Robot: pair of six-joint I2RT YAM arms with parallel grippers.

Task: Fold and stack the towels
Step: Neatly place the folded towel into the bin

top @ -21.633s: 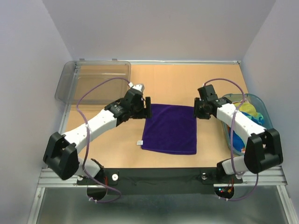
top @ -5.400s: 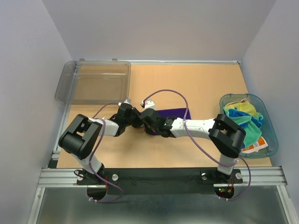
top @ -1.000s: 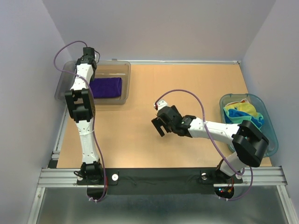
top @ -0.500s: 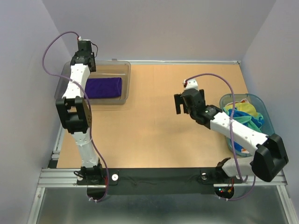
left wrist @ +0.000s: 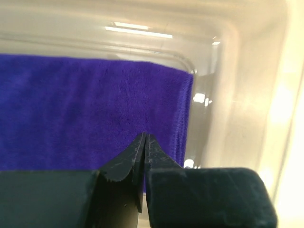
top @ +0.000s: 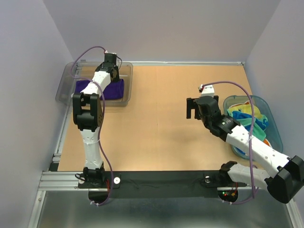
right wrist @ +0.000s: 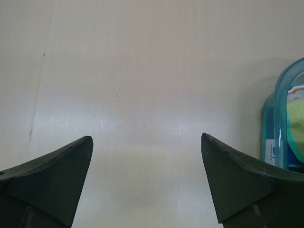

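A folded purple towel lies inside the clear grey bin at the back left. My left gripper hovers over the towel's right end. In the left wrist view its fingertips are pressed together, shut, with nothing showing between them, and the purple towel lies below. My right gripper hangs open over bare table, just left of the teal basket. In the right wrist view my right gripper holds nothing. Crumpled towels, mint green and blue among them, fill the basket.
The bin's clear wall rises just right of the purple towel's edge. The teal basket's rim shows at the right of the right wrist view. White walls close in the tan table on three sides.
My left gripper has moved right along the bin to the purple towel's right end, and its jaws have shut. My right arm has swung right, toward the teal basket, still open.
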